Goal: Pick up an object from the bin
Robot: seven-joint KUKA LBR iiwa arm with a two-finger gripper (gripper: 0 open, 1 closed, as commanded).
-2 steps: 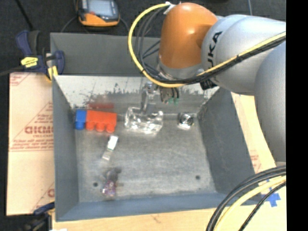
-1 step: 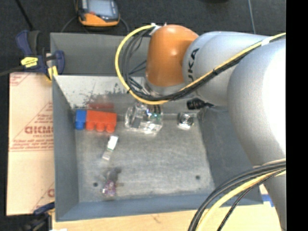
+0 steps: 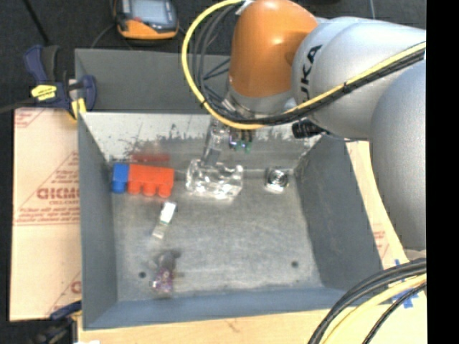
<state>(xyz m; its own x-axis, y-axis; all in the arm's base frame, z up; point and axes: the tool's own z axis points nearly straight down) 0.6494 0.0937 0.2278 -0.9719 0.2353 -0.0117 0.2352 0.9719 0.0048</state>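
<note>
My gripper [image 3: 216, 156] hangs near the bin's back wall, its fingers reaching down onto a clear, crinkled plastic piece [image 3: 214, 181] that lies at the back middle of the floor. The fingers blend with the clear plastic, so their spacing is unclear. A small shiny silver round thing [image 3: 276, 179] sits to the right of the clear piece. Left of it lies an orange toy block [image 3: 150, 180] with a small blue block [image 3: 120, 178] at its left end.
A small white oblong piece [image 3: 164, 219] lies on the floor left of centre. A little purple and grey clump [image 3: 163, 278] rests near the front left. The arm with its orange cover and yellow cable hangs over the bin's back right.
</note>
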